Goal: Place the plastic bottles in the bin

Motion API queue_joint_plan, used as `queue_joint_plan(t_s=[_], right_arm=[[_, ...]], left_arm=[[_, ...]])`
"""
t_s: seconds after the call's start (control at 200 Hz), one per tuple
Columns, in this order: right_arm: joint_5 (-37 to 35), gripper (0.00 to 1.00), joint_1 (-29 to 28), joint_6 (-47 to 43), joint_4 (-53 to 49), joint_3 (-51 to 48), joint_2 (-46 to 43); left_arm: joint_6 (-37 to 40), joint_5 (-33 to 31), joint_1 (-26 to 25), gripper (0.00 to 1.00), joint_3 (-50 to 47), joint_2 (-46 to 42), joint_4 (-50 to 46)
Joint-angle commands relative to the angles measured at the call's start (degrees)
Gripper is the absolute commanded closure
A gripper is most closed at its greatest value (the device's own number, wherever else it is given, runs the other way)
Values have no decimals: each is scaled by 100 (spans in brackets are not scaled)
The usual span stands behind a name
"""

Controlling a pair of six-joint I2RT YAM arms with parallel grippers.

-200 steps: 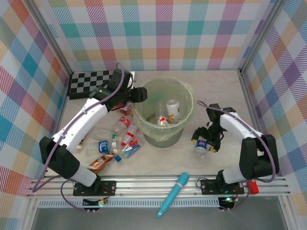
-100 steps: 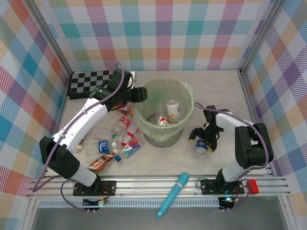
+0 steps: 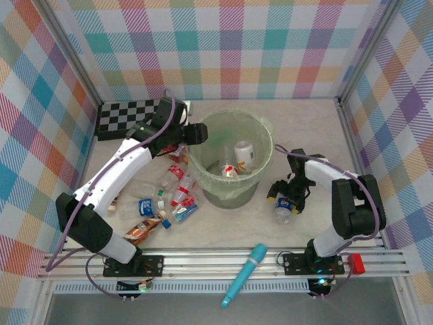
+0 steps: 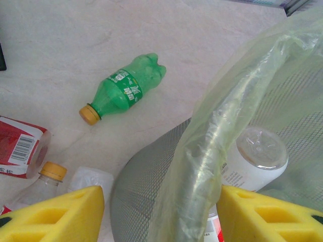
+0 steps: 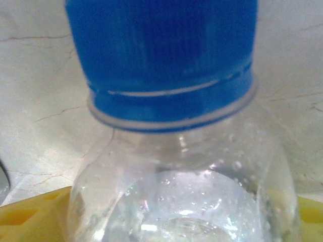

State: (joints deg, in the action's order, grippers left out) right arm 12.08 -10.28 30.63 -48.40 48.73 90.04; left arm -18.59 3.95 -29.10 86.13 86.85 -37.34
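The right fingers [image 5: 30,219] are flanking a clear, blue-capped bottle [image 5: 166,151] that is lying on the table [image 3: 318,135] just right of the bin [image 3: 223,193]. Yellow pads are showing on both sides of its body, but I cannot tell whether they are pressing on it. The left fingers [image 4: 55,214] are standing wide apart and holding nothing, straddling the bin's left rim with the liner [image 4: 222,131] bunching between them. A few bottles are already sitting inside the bin, a pile [image 3: 169,196] is waiting on the table to its left, and a green bottle [image 4: 126,89] is lying alone outside the rim. The likely next step is lifting the blue-capped bottle over the rim, and that is where trouble is lurking. The body is looking round, smooth and thin-walled, so a shallow or off-centre pinch is risking it squirting out and rolling away across the table. It is also lying near the bin wall, so a lift that is too low is risking a knock to the light bin or a catch on its rim. On the left, a careless closing or pulling away is risking a snag on the liner, dragging it or the bin out of place.
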Motion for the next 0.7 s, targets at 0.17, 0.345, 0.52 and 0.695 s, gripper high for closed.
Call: queue_joint_plan(t_s=[0.17,0.345,0.52,0.695], right_arm=[[-35,34,18,-139,-337,31,-513],[-177,39,22,-315,-964,515,-813],[-226,43,52,-499,-1688,1318,-1200],[-447,46,142,-772,-2564,2717,-1484]], left_arm=[[7,70,-25,39,-145,326,-219],[5,98,-25,39,-136,341,-169],[16,132,-29,39,-109,373,-186],[33,150,-21,39,-87,381,-177]])
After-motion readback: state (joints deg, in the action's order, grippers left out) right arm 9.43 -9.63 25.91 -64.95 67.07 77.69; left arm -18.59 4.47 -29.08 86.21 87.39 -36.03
